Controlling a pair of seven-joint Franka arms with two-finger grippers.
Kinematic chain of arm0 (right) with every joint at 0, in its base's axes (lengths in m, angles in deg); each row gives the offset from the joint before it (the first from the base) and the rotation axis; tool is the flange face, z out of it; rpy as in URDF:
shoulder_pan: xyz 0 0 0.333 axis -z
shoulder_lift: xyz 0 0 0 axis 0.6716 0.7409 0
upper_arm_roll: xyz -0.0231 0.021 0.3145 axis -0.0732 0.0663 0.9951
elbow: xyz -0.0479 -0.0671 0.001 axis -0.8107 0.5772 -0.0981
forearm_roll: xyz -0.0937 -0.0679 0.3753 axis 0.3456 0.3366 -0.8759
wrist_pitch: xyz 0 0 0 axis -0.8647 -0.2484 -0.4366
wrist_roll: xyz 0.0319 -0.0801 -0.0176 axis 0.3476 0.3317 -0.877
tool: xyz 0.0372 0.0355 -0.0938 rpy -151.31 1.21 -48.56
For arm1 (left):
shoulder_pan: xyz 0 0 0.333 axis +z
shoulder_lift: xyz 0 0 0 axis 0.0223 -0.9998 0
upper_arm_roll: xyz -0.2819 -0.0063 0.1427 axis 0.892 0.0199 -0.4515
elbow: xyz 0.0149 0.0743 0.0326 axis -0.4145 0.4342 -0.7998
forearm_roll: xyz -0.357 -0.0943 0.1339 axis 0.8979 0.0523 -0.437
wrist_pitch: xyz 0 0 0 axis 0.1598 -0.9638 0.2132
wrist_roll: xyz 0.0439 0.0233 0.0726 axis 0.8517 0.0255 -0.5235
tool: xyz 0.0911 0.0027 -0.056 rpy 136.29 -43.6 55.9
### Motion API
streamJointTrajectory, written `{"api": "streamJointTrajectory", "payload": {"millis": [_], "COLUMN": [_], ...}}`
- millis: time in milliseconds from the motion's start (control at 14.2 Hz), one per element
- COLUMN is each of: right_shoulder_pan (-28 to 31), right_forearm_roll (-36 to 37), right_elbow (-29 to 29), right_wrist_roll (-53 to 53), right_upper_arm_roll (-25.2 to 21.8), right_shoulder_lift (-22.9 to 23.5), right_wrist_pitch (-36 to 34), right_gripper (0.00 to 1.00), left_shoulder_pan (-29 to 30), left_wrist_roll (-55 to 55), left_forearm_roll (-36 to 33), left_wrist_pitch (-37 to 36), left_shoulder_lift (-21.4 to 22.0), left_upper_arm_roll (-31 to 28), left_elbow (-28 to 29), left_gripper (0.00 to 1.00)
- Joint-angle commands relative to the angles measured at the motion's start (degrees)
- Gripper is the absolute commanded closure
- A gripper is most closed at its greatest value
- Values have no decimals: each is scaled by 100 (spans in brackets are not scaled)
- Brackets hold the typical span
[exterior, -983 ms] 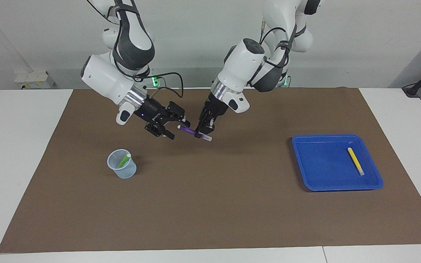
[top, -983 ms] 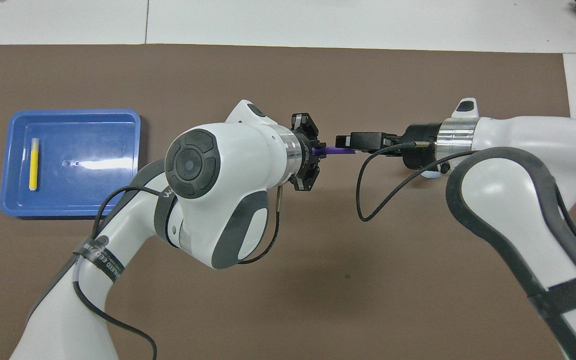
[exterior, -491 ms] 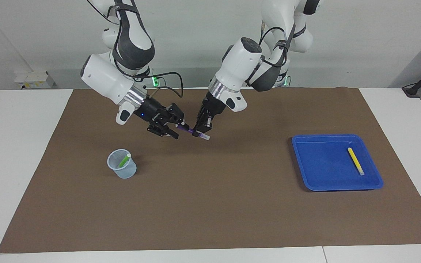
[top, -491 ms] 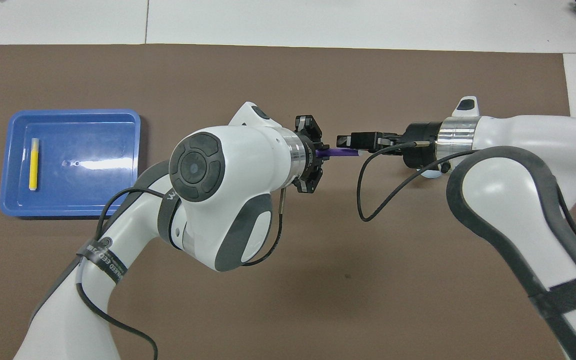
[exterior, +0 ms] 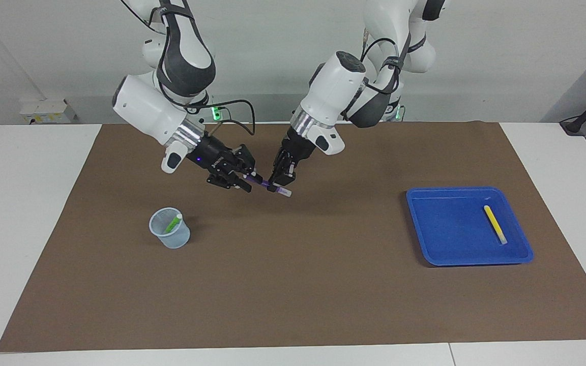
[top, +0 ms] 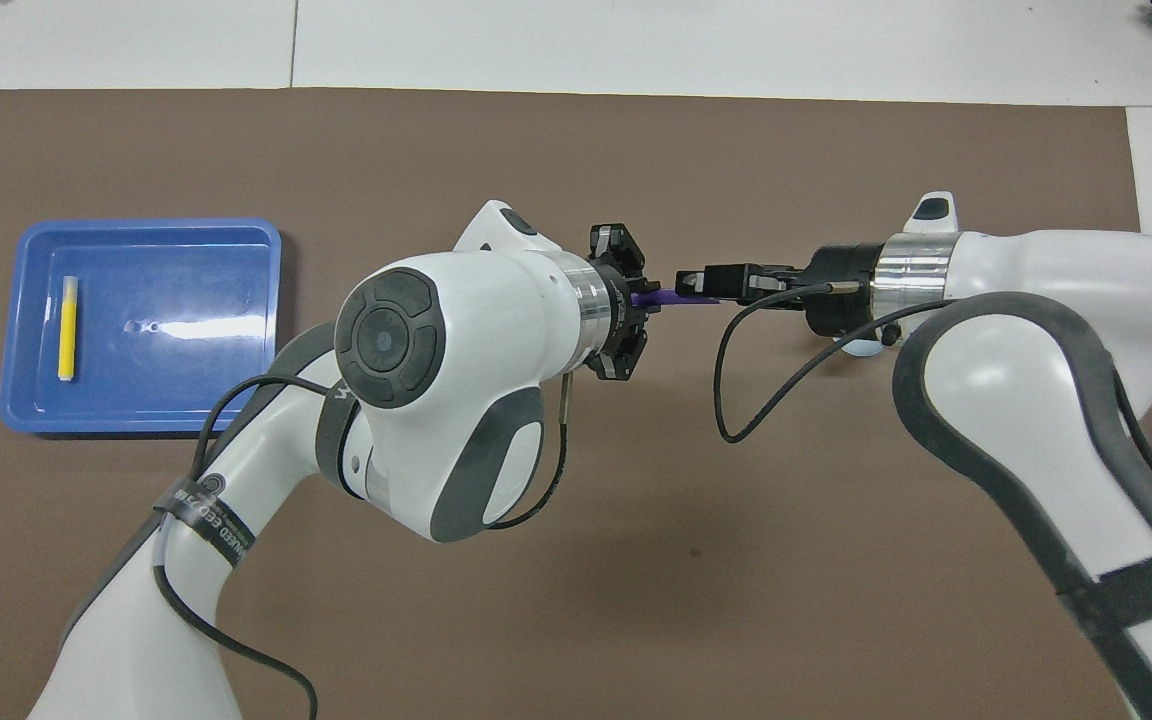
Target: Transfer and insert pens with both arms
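My left gripper (exterior: 276, 184) is shut on the purple pen (exterior: 271, 188) and holds it tilted in the air over the mat's middle, its pale end pointing toward the left arm's end. My right gripper (exterior: 246, 176) faces it, its open fingers either side of the pen's purple end. In the overhead view the pen (top: 671, 297) spans the gap between the left gripper (top: 636, 300) and the right gripper (top: 696, 283). The green pen (exterior: 173, 222) stands in a clear cup (exterior: 170, 239). The yellow pen (exterior: 495, 224) lies in the blue tray (exterior: 450, 256).
The brown mat (exterior: 293, 284) covers the table. The cup stands toward the right arm's end, the tray (top: 136, 420) with the yellow pen (top: 67, 328) toward the left arm's end. In the overhead view the right arm hides most of the cup.
My right gripper has begun closing its fingers, which flank the pen's purple end. My left gripper has shifted slightly toward it with the pen.
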Motion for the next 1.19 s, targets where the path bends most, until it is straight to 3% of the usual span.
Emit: {"api": "streamJointTrajectory", "payload": {"millis": [0,211,421,772,842,1053,1123], "right_shoulder_pan": [-24,-24,-24,-16,-16,-16,11], "right_forearm_roll": [-144,-144,-144,-91,-82,-21,127], "right_elbow": [32,58,67,128,146,251,269], "right_wrist_roll": [-200,-192,-192,-174,-174,-121,-121], "right_upper_arm_roll": [-10,-10,-10,-10,-10,-19,-19], "right_shoulder_lift": [75,75,75,83,83,101,101], "right_wrist_pitch": [107,98,81,37,37,10,2], "right_gripper": [67,77,100,100,100,100,100], "left_shoulder_pan": [-90,-81,-81,-81,-64,-11,-2], "left_wrist_roll": [-100,-100,-91,-12,32,41,41], "left_forearm_roll": [21,21,12,-5,-49,-102,-102], "left_wrist_pitch": [185,185,264,334,335,335,308], "left_shoulder_lift": [5,-4,-4,-13,-13,13,39], "left_upper_arm_roll": [-100,-100,-100,-100,-100,-117,-126], "left_elbow": [5,5,5,5,5,-4,-4], "left_gripper": [100,100,100,100,86,4,0]}}
